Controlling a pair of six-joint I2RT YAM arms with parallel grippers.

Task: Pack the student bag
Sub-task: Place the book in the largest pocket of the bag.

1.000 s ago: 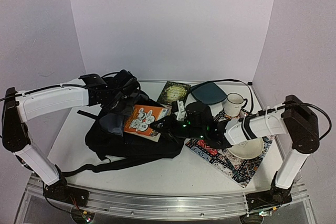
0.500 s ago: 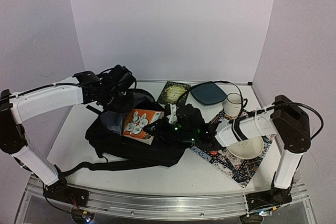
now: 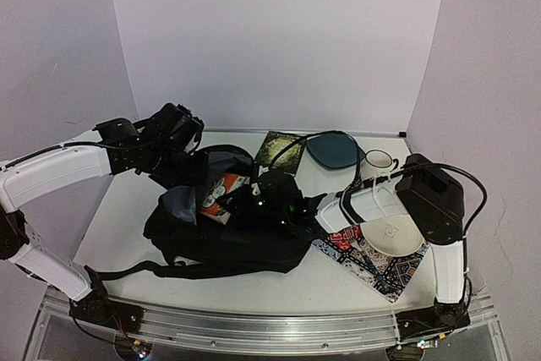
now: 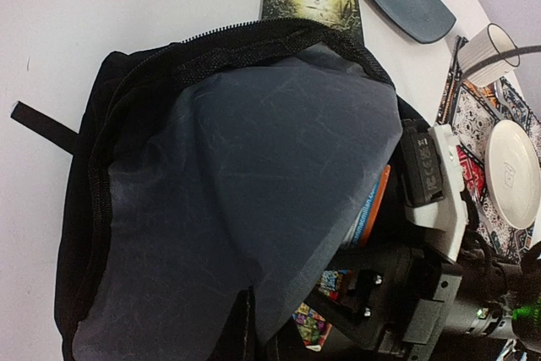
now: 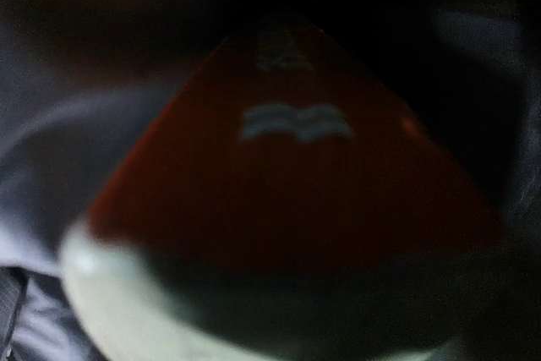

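Student bag (image 3: 211, 238): lies left of centre on the tabletop (image 3: 118, 209), mouth open upward.
Right tool (image 3: 241, 202): narrow, clamped on an orange book (image 3: 218, 198) that is partly inside the mouth.
Left tool (image 3: 190, 150): closed tight, apparently pinching the bag's upper rim and holding it high.
Handling: keep the rim raised, slide the book along the grey lining (image 4: 254, 192), release once seated.
Change: the book sits deeper than a second ago and shows less cover; the left tool is farther left.
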